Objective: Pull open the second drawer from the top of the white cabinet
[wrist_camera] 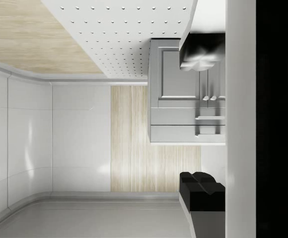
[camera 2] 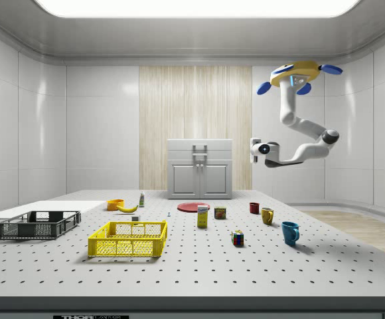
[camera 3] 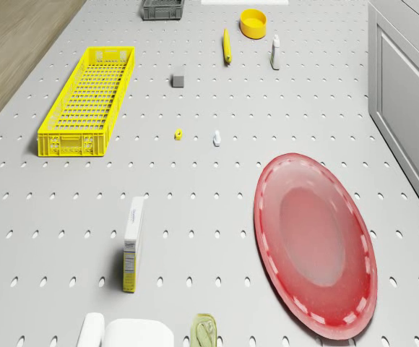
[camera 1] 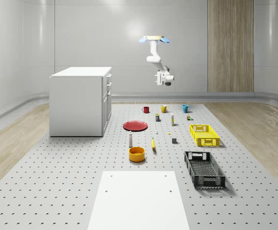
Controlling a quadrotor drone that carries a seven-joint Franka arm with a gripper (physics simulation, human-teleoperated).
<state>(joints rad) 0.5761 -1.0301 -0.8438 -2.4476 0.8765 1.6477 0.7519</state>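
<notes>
Open and empty, the jaws of the gripper (wrist_camera: 202, 121) show in the wrist view as two dark pads (wrist_camera: 202, 51) set apart, with the front of the white cabinet (wrist_camera: 186, 94) framed between them. The drone (camera 1: 154, 40) hovers high over the far end of the perforated table (camera 1: 57, 182), above the row of mugs, and its arm folds down so that the gripper hangs in the air well apart from the cabinet, at about the height of the cabinet's top. The cabinet stands on the table at the whole-scene view's left, its front facing the red plate (camera 1: 135, 125); the second drawer (wrist_camera: 186, 116) sits shut, flush under the top one, with its handle (wrist_camera: 209, 117) lying across its middle. To do the approach well, I judge the robot should close the gap squarely toward the cabinet front, bring the gripper level with the second handle and not the top one, keep the jaws wide until the bar lies between the pads, and only then close and draw straight back along the drawer's travel. In the wrist view the gripper body cuts off the cabinet's far side, so part of each handle is hidden. In the whole-scene view the drawers face sideways, and their seams are hard to make out.
</notes>
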